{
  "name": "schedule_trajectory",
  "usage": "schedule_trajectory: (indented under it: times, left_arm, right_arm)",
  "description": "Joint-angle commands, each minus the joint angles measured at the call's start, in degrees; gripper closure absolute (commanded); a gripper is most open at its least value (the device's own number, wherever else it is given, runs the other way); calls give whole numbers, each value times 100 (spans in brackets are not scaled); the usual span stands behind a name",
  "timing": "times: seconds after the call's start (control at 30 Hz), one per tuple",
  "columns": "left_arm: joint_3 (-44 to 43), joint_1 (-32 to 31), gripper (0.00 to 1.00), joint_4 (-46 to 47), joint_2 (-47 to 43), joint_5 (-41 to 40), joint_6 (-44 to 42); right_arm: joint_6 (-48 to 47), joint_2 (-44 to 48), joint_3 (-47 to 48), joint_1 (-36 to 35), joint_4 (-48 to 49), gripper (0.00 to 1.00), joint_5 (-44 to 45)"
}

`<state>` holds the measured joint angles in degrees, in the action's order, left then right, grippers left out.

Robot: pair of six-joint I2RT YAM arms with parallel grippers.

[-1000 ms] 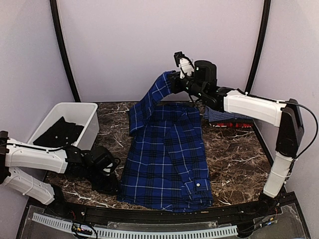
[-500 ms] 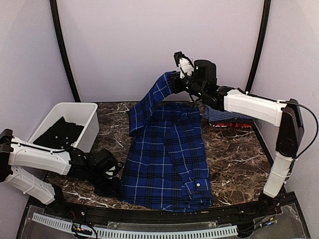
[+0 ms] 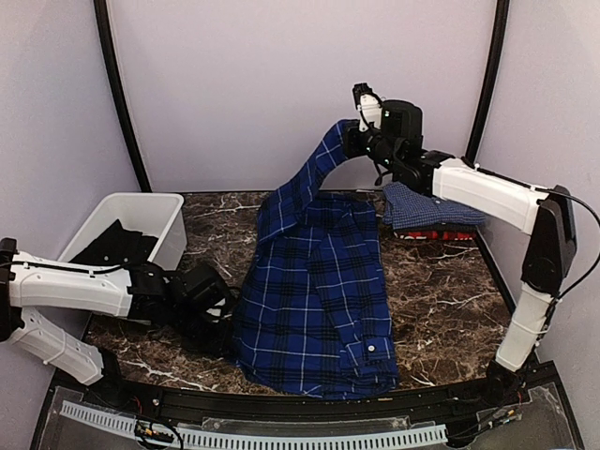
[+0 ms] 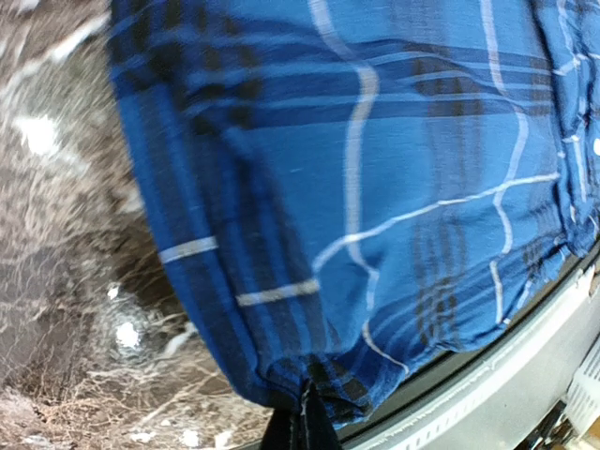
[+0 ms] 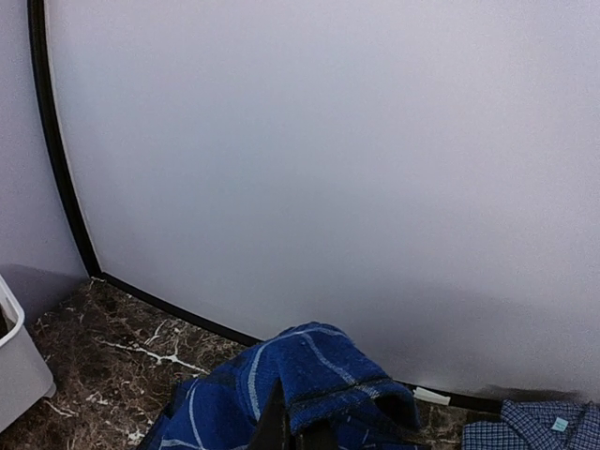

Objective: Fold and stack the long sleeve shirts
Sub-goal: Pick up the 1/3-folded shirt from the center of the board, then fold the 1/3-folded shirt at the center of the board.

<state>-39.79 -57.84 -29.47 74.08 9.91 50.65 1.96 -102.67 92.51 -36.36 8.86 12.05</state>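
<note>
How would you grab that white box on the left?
Probably by its rim. Pinch the thin upright right-hand wall of the white box from straight above, one finger inside and one outside. The top is open, and the dark cloth lies low inside, so that wall stands bare. The left hand is nearest, but it is shut on the plaid shirt.

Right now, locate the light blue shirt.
The light blue shirt lies folded at the table's far right in the top view, on the red shirt, right of the plaid shirt.
</note>
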Motion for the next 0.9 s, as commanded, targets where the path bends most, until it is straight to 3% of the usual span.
schedule_trajectory:
  times: [0.0, 0.43, 0.87]
  left_arm:
    - [-476, -156, 100, -428, 160, -109, -618]
    - [-1674, -384, 100, -430, 1156, 703, -2054]
    - [-2719, -471, 100, -342, 2263, 1483, -2795]
  right_arm:
    - [-37, 388, -14, 116, 116, 100, 388]
    - [-160, 847, -538, 527, 109, 100, 842]
    - [-156, 1143, -921, 1124, 24, 100, 843]
